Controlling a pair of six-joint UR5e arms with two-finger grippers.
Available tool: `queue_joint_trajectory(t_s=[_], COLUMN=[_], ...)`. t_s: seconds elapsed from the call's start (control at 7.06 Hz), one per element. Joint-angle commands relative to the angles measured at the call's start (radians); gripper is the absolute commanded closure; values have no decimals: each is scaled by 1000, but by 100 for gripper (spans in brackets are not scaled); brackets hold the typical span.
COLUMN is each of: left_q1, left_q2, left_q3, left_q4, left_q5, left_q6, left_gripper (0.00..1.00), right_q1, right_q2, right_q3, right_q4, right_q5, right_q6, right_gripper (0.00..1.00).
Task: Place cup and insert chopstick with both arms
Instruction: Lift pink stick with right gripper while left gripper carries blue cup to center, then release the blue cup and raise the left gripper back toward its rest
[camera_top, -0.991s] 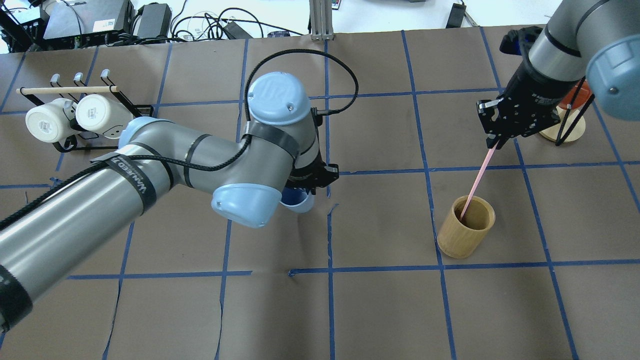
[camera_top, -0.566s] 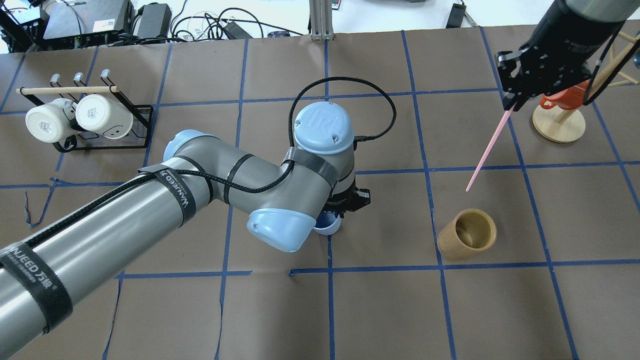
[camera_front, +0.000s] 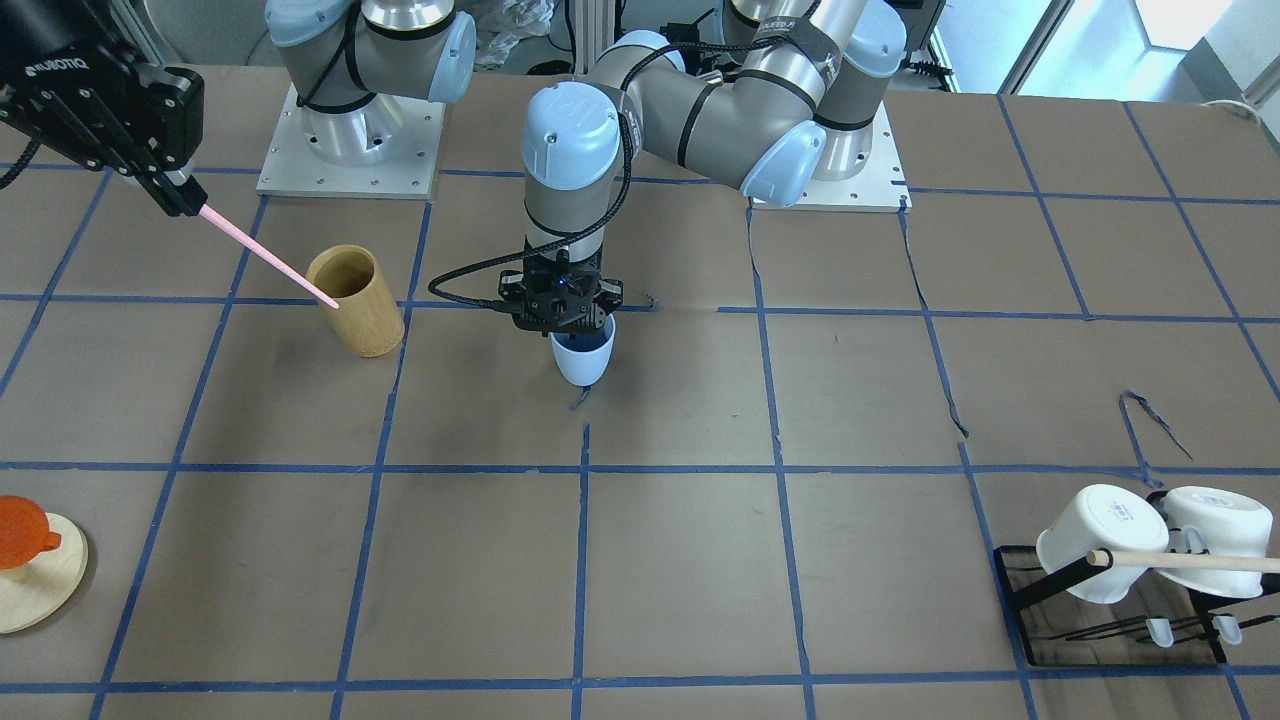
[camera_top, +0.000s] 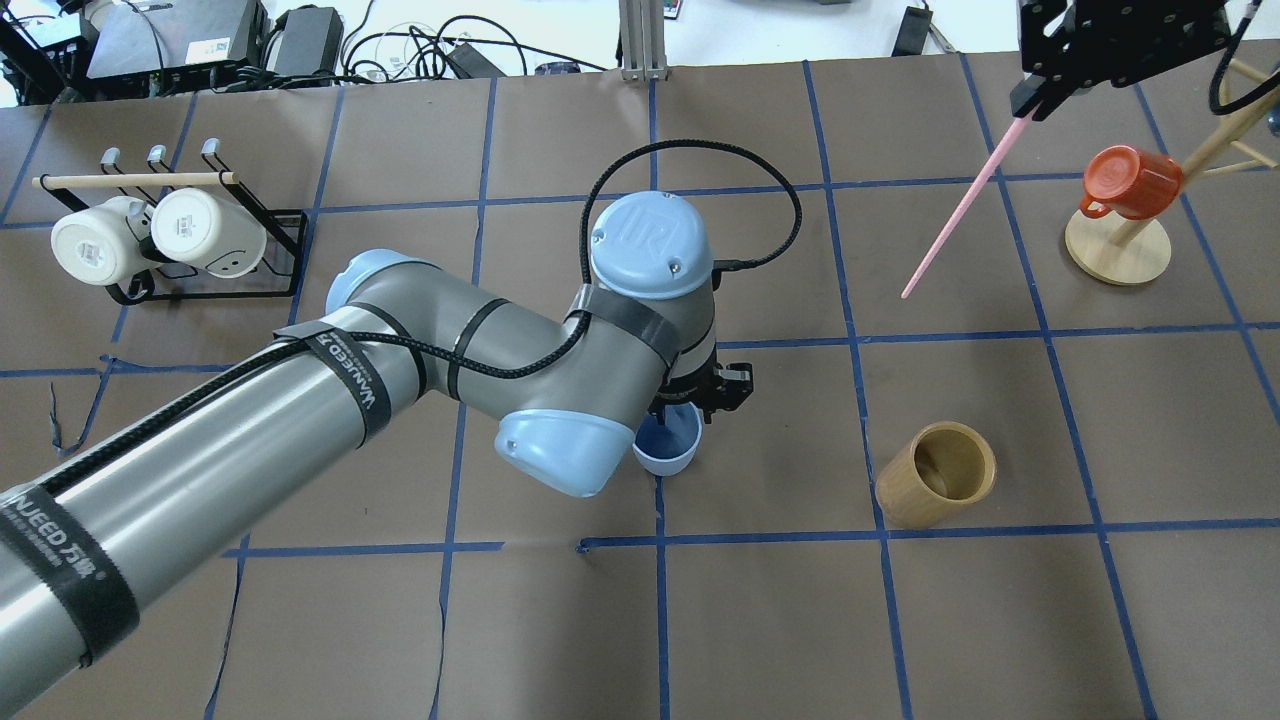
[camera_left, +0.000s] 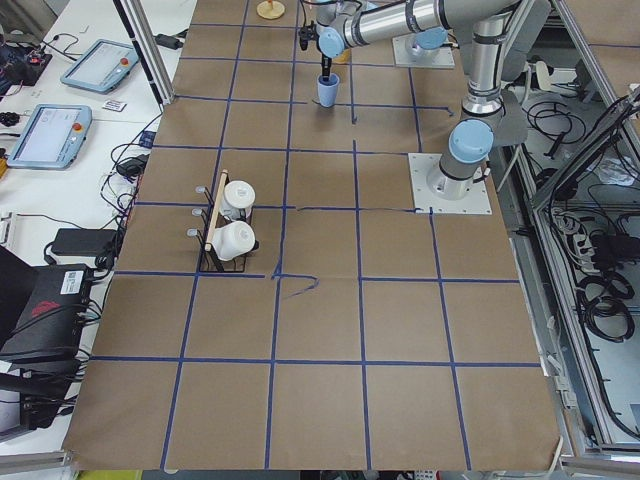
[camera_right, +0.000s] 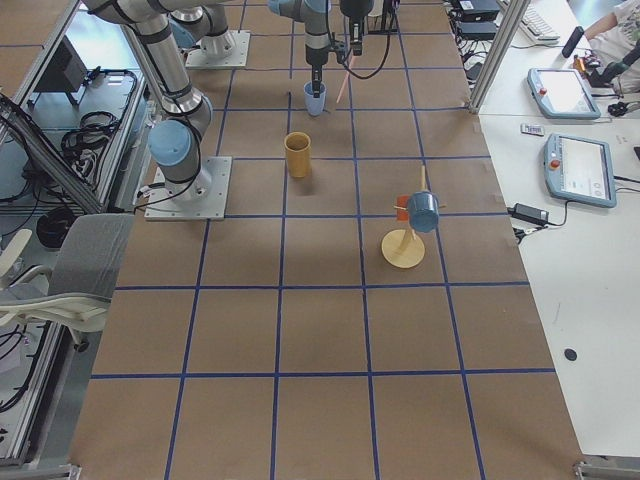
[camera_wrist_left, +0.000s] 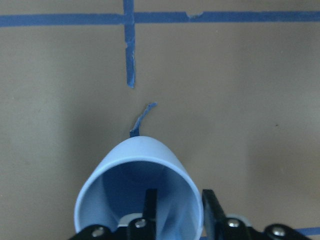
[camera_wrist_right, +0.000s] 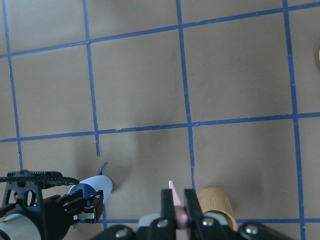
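Blue plastic cup (camera_front: 583, 362) stands in the middle of the table (camera_front: 680, 580) seen from across, its rim let go by the opening left gripper (camera_front: 577, 335). The right gripper (camera_front: 183, 197), off at ten o'clock, clamps the pink chopstick (camera_front: 265, 255). Overhead, the chopstick slants toward seven o'clock, and the cup lies farther out at eight. Left wrist: jaws straddle the rim, one inside, one outside.

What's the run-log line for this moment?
left gripper: opening, releasing cup rim, cup upright | right gripper: shut on chopstick, in air, clear of bamboo holder | chopstick: not in cup
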Motion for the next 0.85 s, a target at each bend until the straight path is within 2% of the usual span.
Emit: queue_joint_trajectory(t_s=[0.0,0.14,0.28,0.42,0.71], left_q1=[106,187,270,342,448], left_q2=[68,116,159,211,274], left_q3=[129,223,289,321,319], left_q4=[-181,-353,-471,-553,-603], left_q5=[9,18,18,21,52], left_q6=[28,182,296,326,399], left_gripper=[0,0,0,0,0], right_q1=[100,111,113,142,260], right_q2=[12,9,4,0,1], right_q3=[31,60,83,112,216], right_q4=[-105,-129,-172,-190,-407], right_q5=[-47,-46,-44,-46,-95], right_q6=[33,73,79,79,248], right_gripper=[100,100,100,100,100])
